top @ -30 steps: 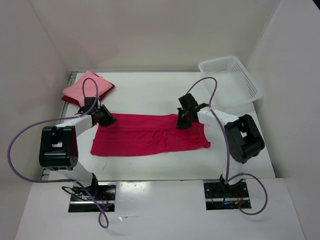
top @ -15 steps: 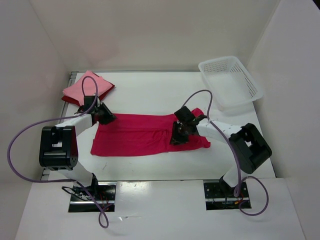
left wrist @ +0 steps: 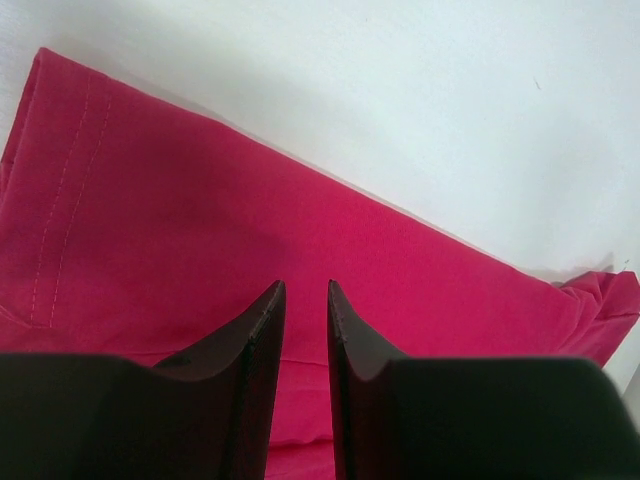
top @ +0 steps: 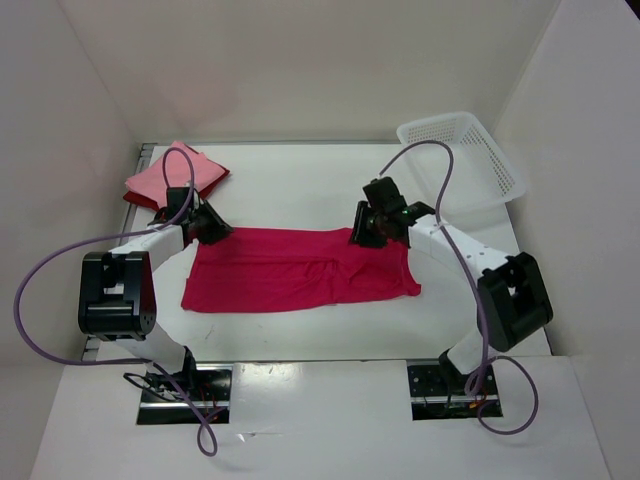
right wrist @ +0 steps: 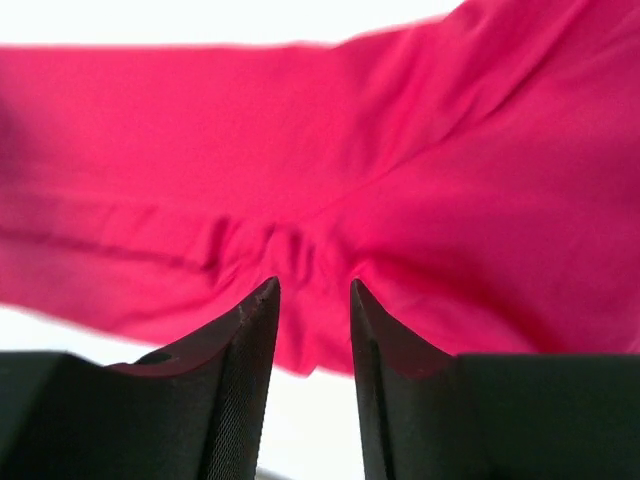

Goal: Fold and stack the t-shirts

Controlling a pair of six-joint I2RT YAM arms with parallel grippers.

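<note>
T-shirt in magenta-crimson (top: 300,275) lies spread as a long band mid-table, seemingly ready for another fold. At its far edge the right gripper (top: 372,228) hovers with fingers parted and empty. The left gripper (top: 207,226) sits at the far left corner, its jaws narrow, grip unclear. Beyond, the pink shirt (top: 175,172) tops the dark red shirt (top: 137,199), likely the stack it will join.

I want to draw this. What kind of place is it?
Probably a robot test booth: white walls box in a white table, a left arm and right arm are bolted at its edge, and a magenta t-shirt lies spread.
</note>
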